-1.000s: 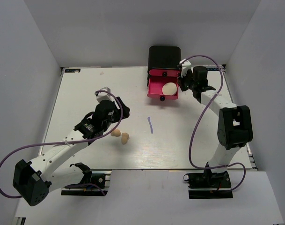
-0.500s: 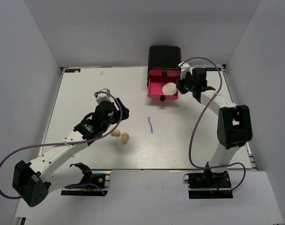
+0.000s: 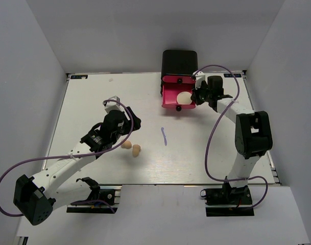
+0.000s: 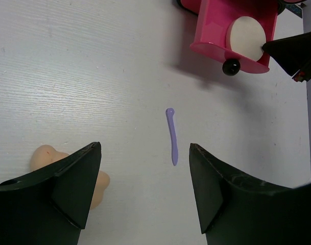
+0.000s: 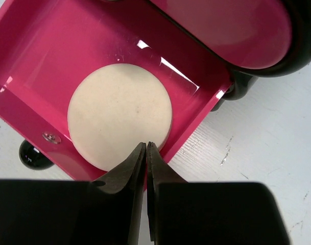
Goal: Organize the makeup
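A round cream puff lies in the open pink drawer of the black box. My right gripper is shut and empty at the drawer's right side. In the right wrist view its tips sit over the edge of the puff. Two peach sponges lie left of centre. A thin purple stick lies mid-table. My left gripper is open and empty above the sponges. In the left wrist view the stick lies ahead of it and a sponge lies beside its left finger. No palettes show.
The box stands at the table's far edge. A second pink drawer front above the open one is shut. Grey walls enclose the table on three sides. The drawer's black knob points toward the table's middle.
My right gripper has moved slightly lower beside the drawer's right side. The left arm and the loose items have not visibly moved.
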You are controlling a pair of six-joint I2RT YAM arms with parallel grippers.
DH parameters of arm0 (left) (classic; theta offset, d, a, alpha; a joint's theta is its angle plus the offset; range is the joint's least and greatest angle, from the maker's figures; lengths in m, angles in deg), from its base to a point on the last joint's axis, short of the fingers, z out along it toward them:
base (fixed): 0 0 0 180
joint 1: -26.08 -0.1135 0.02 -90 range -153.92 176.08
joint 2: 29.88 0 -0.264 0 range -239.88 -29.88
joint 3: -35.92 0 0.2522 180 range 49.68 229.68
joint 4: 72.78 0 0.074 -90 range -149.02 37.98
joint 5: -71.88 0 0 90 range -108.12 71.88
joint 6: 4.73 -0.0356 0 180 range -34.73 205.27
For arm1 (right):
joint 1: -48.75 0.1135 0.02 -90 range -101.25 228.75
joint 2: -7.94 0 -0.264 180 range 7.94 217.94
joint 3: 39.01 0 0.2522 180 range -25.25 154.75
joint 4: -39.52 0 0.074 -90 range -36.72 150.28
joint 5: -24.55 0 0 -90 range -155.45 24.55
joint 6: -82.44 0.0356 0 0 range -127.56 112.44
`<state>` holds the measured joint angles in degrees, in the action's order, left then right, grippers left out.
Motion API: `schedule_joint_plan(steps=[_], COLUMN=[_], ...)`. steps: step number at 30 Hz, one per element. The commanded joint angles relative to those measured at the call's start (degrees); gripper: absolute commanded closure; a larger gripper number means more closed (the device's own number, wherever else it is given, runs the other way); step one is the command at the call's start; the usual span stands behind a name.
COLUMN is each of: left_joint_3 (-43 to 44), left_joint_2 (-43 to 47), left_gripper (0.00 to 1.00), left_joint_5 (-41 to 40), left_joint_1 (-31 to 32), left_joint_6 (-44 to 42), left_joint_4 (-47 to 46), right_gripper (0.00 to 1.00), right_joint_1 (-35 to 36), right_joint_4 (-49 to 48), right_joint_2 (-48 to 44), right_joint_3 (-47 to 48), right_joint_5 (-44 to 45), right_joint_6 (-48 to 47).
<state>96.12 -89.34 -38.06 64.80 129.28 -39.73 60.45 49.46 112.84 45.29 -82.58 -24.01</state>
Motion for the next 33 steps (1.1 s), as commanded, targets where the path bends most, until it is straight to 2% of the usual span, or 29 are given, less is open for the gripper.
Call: schedule_joint_plan(steps=[1, 10, 13, 17, 20, 22, 23, 31, 33], left_joint_3=[-0.03, 0.32, 0.50, 2.16, 4.71, 6.38, 6.65, 5.95, 6.21], left_joint_2=[1.02, 0.58, 0.49, -2.14, -5.30, -9.86, -9.88, -11.99, -12.87], left_gripper=[0.20, 0.20, 0.20, 0.22, 0.25, 0.26, 0.26, 0.24, 0.23], left_joint_5=[0.17, 0.17, 0.43, -0.97, -2.64, -3.52, -3.61, -5.71, -6.86], left_joint_1=[-0.14, -0.14, -0.14, -0.14, -0.14, -0.14, -0.14, -0.66, -0.66], left_joint_6=[0.20, 0.11, 0.99, 3.88, 8.36, 14.84, 14.88, 31.55, 32.72], left_joint_4=[-0.22, 0.05, 1.45, 9.33, 17.49, 23.48, 24.82, 30.36, 31.25], right_gripper=[0.90, 0.88, 0.79, 0.67, 0.58, 0.53, 0.53, 0.53, 0.54], right_joint_1=[-0.01, -0.01, -0.19, -0.19, -0.19, -0.19, 0.07, 0.69, 0.78], right_joint_4=[0.39, -0.49, -0.84, -1.81, -1.64, -1.37, -1.37, -0.49, -0.49], right_joint_2=[1.18, -0.13, -1.80, -4.70, -6.37, -7.60, -8.04, -12.26, -13.14], right_joint_3=[2.76, 3.55, 3.29, 3.11, 3.11, 2.76, 2.50, -1.45, -2.42], right_joint_5=[-1.15, -2.30, -3.00, -5.02, -8.61, -10.99, -11.96, -16.53, -16.97], right_joint_6=[1.06, 2.12, 2.47, 2.65, 2.47, 2.30, 2.30, 1.07, 0.28])
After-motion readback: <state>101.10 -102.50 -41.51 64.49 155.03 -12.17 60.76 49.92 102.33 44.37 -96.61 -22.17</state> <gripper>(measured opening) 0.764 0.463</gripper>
